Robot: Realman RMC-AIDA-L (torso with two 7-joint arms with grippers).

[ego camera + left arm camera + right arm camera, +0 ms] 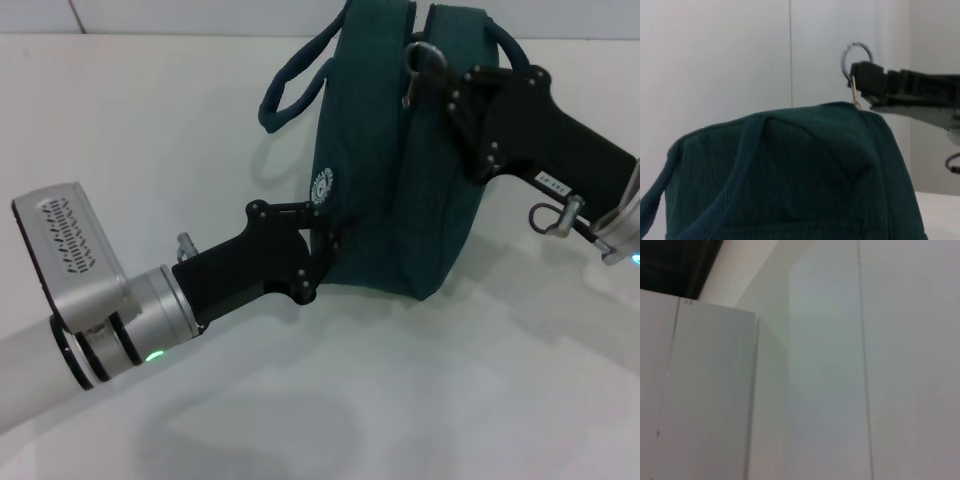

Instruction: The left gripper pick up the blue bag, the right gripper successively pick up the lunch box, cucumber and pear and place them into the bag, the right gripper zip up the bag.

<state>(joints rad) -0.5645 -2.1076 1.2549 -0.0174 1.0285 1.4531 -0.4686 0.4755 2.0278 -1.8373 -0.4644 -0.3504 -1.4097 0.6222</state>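
**Operator:** Head view, starting from my left: the left tool (322,240) reaches in from the lower left, silver wrist and green light behind it, and its black fingers are clamped on the near lower side of the blue bag (395,170), just beneath the white round logo (322,184).

**Observer:** How does the bag sit?

**Operator:** It stands upright on the white bench (150,150), long axis running up and away from me, the zipper seam running up its middle towards the top. One looped handle (290,85) hangs out to the left, the other curves over the top right. I can't see inside it; the sides look drawn together, so its contents are hidden from me.

**Observer:** And further right?

**Operator:** The right tool (432,75) comes in from the right edge, black with a silver wrist, its tips pinched on the metal ring pull (420,65) at the top of the bag. On the left wrist view the same ring (856,60) stands up above the bag's top edge with the right tool's black tip (867,80) closed against it. The right wrist view gives me only pale wall panels.
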